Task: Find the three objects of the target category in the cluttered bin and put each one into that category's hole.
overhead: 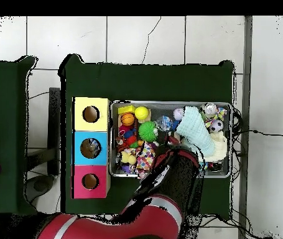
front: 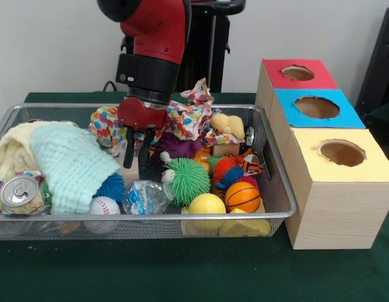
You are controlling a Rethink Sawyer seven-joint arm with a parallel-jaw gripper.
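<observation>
The wire mesh bin [front: 288, 211] is full of toys and cloths; it also shows in the overhead view [overhead: 168, 103]. One crumpled clear bottle with a blue-and-white label [front: 144, 196] lies at the bin's front, between a baseball and a green spiky ball. I cannot make out any other clear bottle. My gripper [front: 137, 160] hangs over the bin's middle, just behind and above that bottle, open and empty. In the overhead view the bottle is in sight. The blue-surround hole [front: 317, 107] is the middle of the wooden box; it also shows in the overhead view [overhead: 90, 148].
A silver soda can [front: 19, 192] lies front left beside a mint cloth [front: 71, 163]. A green spiky ball [front: 185, 179], yellow ball [front: 207, 204], small basketball [front: 242, 196] and baseball [front: 104, 206] crowd the front. A patterned cloth [front: 188, 116] lies behind. The red hole [front: 298, 73] and yellow hole [front: 342, 152] flank the blue one.
</observation>
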